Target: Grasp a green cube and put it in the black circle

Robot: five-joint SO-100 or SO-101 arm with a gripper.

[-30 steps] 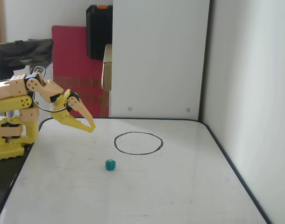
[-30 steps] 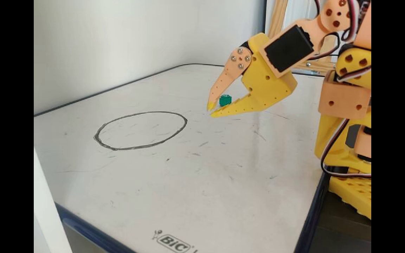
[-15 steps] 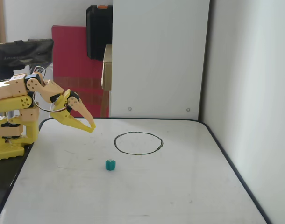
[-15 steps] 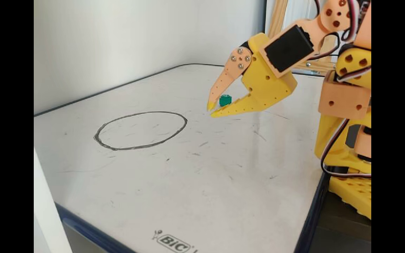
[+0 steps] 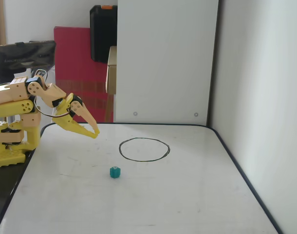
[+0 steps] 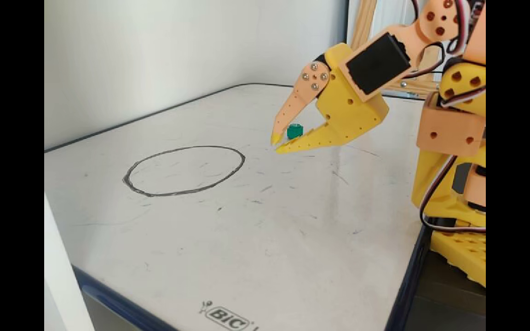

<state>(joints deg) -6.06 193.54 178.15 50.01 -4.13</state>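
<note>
The green cube [image 5: 114, 172] lies on the whiteboard [image 5: 148, 209], outside the black circle [image 5: 144, 160], a little in front of it and to its left in a fixed view. My gripper [image 5: 96, 132] hangs above the board's back left part, apart from the cube, its yellow fingertips together and nothing between them. In the other fixed view the gripper [image 6: 277, 145] points left and down. There the cube [image 6: 294, 131] shows through the gap behind the fingertips, lying on the board beyond them. The circle [image 6: 187, 147] is to the left, and its inside is empty.
The arm's yellow base [image 5: 7, 146] stands off the board's left edge; it also shows in the other fixed view [image 6: 458, 248]. A white wall [image 5: 265, 97] runs along the right side, a white panel [image 5: 163, 58] stands at the back. The board has a dark blue rim [image 6: 108, 299].
</note>
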